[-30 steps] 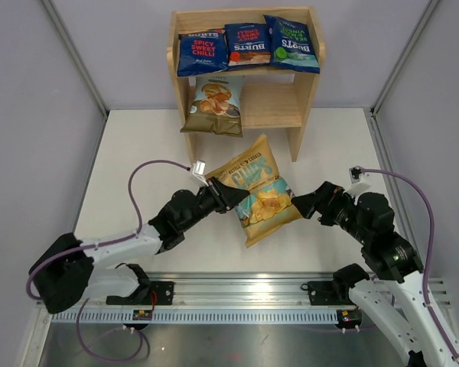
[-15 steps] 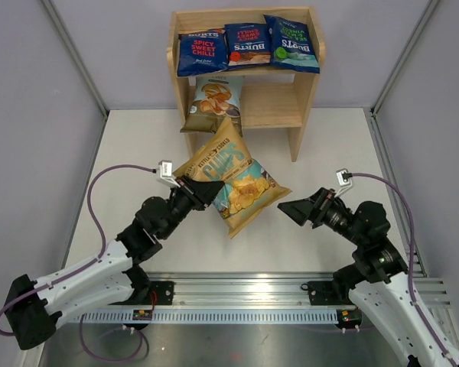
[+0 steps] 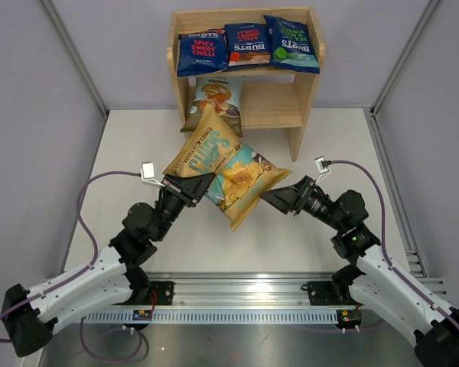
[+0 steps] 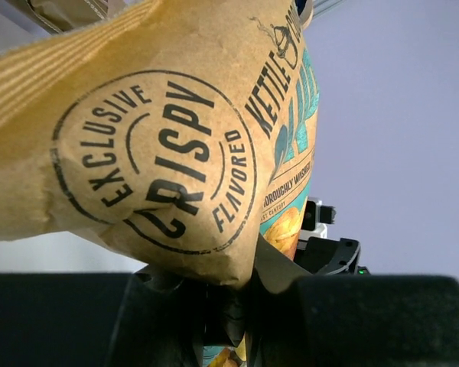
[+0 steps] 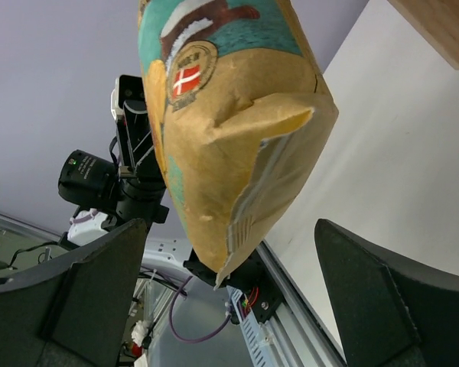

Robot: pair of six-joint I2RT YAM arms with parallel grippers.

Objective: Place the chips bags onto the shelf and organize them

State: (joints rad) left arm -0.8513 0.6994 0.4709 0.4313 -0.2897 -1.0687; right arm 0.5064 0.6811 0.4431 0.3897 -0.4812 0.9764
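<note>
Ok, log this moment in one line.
left fingers: shut on yellow bag, off table | right fingers: open by bag corner | shelf: holds four bags

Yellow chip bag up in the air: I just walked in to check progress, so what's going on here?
The left hand is shut on one edge of the yellow bag, holding it up in front of the shelf. The right hand is open, straddling the bag's other end. Three blue bags sit on the top tier and a pale bag on the lower one.
</note>
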